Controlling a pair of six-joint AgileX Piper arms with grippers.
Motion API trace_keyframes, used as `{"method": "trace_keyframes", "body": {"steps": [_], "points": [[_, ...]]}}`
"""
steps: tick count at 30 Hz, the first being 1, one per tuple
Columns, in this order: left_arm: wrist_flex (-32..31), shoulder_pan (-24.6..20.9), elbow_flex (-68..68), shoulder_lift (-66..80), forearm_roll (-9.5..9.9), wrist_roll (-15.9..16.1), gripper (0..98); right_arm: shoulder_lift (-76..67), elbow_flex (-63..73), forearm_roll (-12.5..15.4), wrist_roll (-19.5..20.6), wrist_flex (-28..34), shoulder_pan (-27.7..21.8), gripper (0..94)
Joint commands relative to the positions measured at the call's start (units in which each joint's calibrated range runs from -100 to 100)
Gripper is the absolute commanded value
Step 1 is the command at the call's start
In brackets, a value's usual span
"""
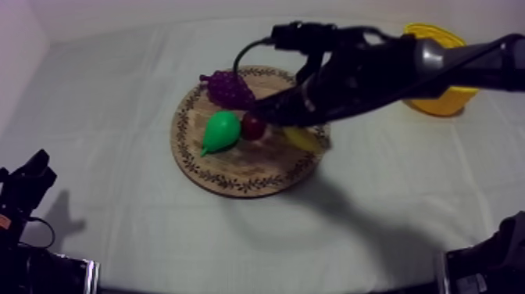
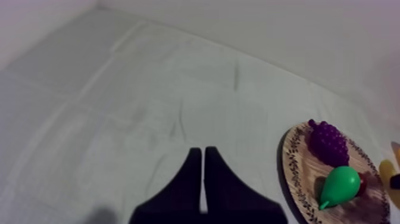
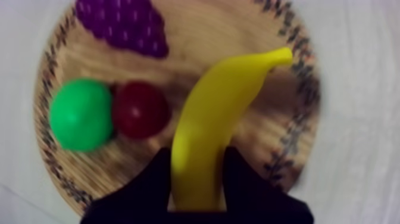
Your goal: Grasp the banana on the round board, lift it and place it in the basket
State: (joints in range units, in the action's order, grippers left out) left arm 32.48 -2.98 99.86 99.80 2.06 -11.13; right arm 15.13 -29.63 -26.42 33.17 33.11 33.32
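The cloth (image 1: 117, 94) covers the table. The board (image 1: 234, 168) lies mid-table, with the basket (image 1: 447, 104) well apart at the far right. The right gripper (image 3: 198, 156) is over the board, its jaws closed round the banana (image 3: 220, 113); I cannot tell whether the banana touches the wood. The left gripper (image 2: 203, 152) sits low at the left, jaws together as a narrow wedge. The grapes (image 1: 229, 87), pear (image 1: 219, 130) and red fruit (image 1: 252, 125) are on the board, the last two touching.
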Motion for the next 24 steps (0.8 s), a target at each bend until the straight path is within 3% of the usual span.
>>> {"method": "trace_keyframes", "body": {"steps": [1,8,20,24], "points": [[0.02,-0.03,0.03,0.03,0.01,0.02,0.1,-2.52,1.73,5.28,-6.61,1.27,-2.70,19.9],[0.02,-0.03,0.03,0.03,0.01,0.02,0.1,-8.23,9.42,14.23,-17.09,6.86,-11.09,19.5],[0.02,-0.03,0.03,0.03,0.01,0.02,0.1,-10.15,16.97,18.84,-24.92,9.49,-26.15,18.9],[0.02,-0.03,0.03,0.03,0.01,0.01,0.1,-9.63,17.67,21.89,-28.94,9.12,-31.32,18.2]]}}
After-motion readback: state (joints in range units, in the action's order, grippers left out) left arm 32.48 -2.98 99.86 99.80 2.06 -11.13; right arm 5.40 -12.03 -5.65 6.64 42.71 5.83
